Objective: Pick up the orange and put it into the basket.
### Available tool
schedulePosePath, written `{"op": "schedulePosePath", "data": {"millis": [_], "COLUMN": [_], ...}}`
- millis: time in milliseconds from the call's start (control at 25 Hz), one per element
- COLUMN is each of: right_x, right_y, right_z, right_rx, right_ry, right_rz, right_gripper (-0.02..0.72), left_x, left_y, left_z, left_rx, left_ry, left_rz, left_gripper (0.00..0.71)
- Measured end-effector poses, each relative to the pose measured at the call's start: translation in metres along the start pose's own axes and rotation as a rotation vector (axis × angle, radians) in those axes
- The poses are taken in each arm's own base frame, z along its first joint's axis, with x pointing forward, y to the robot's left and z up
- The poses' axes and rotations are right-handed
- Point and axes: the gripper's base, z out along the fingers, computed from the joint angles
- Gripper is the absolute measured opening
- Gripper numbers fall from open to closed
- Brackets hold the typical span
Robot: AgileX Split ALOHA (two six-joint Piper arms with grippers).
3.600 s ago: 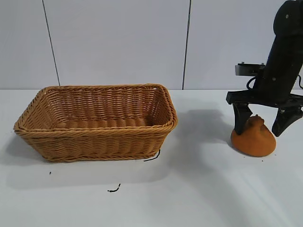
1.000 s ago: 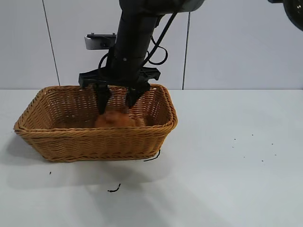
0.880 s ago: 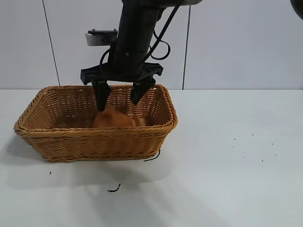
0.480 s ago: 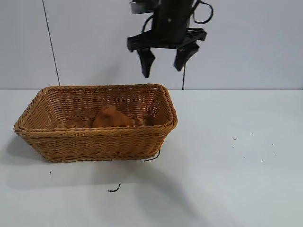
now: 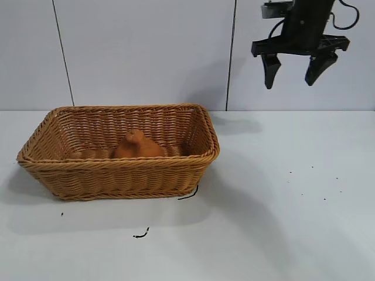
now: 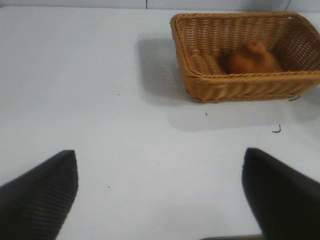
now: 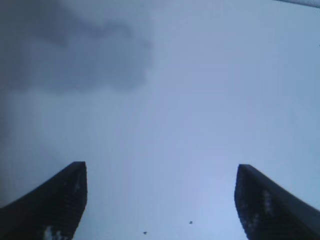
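The orange (image 5: 136,145), a matte orange-brown lump with a knobby tip, lies inside the woven wicker basket (image 5: 120,175) at the table's left. Both also show in the left wrist view, the orange (image 6: 250,57) in the basket (image 6: 240,85). My right gripper (image 5: 297,75) hangs open and empty, high above the table at the upper right, far from the basket. In its own wrist view the right gripper (image 7: 160,200) is over bare white table. My left gripper (image 6: 160,192) is open and empty, well away from the basket, and is out of the exterior view.
A dark scrap (image 5: 140,235) lies on the white table in front of the basket, and a dark strand (image 5: 188,194) sticks out at its front right corner. Small dark specks (image 5: 324,199) dot the table at the right.
The right gripper carried the orange into the basket, let it go, then rose and swung away to the upper right. The orange stays in the basket.
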Motion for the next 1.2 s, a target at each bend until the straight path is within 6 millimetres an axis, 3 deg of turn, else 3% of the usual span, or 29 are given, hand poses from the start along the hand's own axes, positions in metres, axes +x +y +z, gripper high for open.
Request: {"op": "schedulePosePath", "data": {"millis": [160,360,600,840,1000,1200], "right_x": [0.008,0.042,0.115,0.195,0.251,0.314], "right_y": [-0.003,-0.008,-0.016,-0.025,-0.032,-0.038], "right_z": [-0.002,-0.022,-0.057,-0.110,-0.132,-0.140], "right_rx": [0.002,0.010,0.011,0.003,0.001,-0.010], "right_ry": [0.027,0.103,0.224,0.220,0.199,0.088], "right_rz": [-0.010,-0.025,-0.029,-0.027,-0.025,-0.023], "right_gripper": [0.583,0.583,0.583,0.583,0.582,0.582], "left_x": [0.000,0.000,0.000,0.000,0.000,0.000], "left_y": [0.000,0.000,0.000,0.000,0.000,0.000], "left_z": [0.000,0.000,0.000,0.000,0.000,0.000], "left_rx": [0.000,0.000,0.000,0.000,0.000,0.000], "left_ry": [0.000,0.000,0.000,0.000,0.000,0.000], "left_rz": [0.000,0.000,0.000,0.000,0.000,0.000], "left_gripper": [0.639,0.639,0.639,0.639,0.639,0.639]}}
